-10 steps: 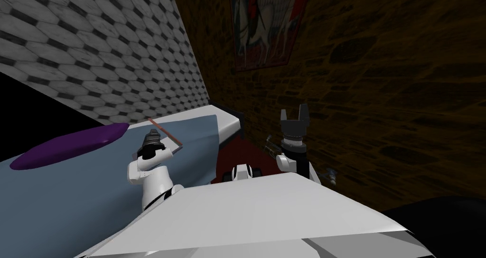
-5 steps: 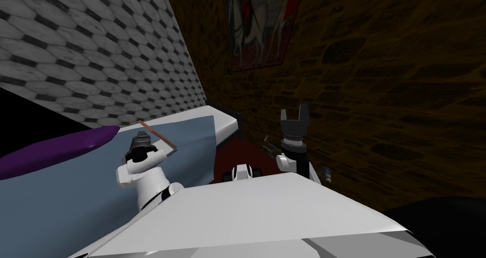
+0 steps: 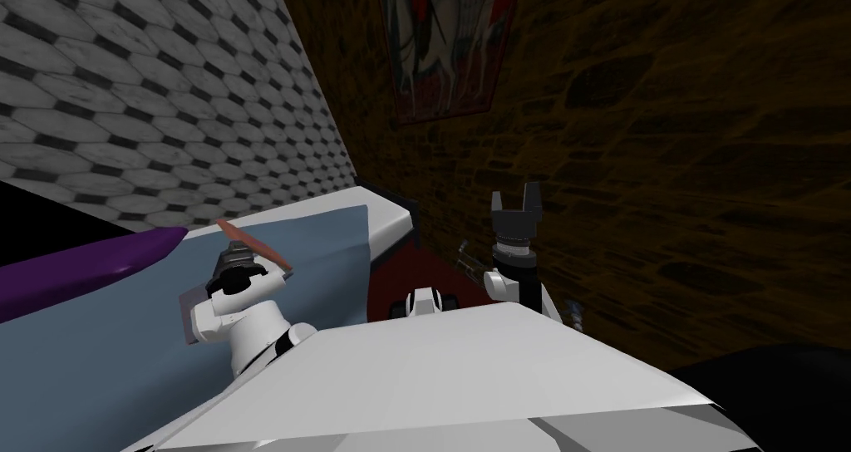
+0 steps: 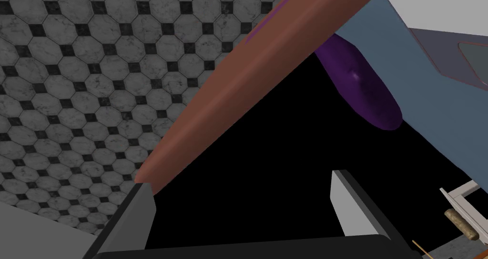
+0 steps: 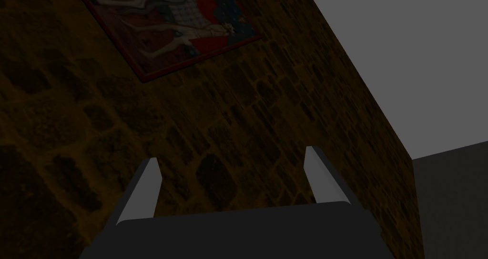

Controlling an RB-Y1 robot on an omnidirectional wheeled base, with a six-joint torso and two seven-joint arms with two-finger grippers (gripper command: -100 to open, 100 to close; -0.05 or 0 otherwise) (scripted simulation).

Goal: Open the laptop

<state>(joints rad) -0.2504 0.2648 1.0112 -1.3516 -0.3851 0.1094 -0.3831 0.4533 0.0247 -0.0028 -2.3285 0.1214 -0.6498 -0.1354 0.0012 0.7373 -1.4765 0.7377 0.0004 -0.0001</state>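
Observation:
The laptop lies on the blue-covered bed [image 3: 108, 347]. Its reddish-brown lid [image 3: 254, 244] stands tilted up off the base. In the left wrist view the lid [image 4: 267, 75] crosses the picture as a long brown edge, and its lower end rests against one fingertip [image 4: 143, 196] of my left gripper [image 4: 243, 194]. That gripper [image 3: 237, 252] is open, with nothing between its fingers. Part of the laptop's greyish base [image 4: 452, 51] shows beyond the lid. My right gripper [image 3: 515, 202] is held up, open and empty, in front of the dark brick wall, with its fingers [image 5: 143, 184] apart.
A purple pillow [image 3: 83, 264] lies on the bed at the left, under a tiled wall [image 3: 166, 98]. The bed's white end [image 3: 386, 218] borders a strip of red floor [image 3: 399, 272]. Small items [image 3: 469, 260] lie by the brick wall.
My left hand has swung left and toward me, and the lid has tilted up more steeply. My head view has shifted too. The right arm has not moved.

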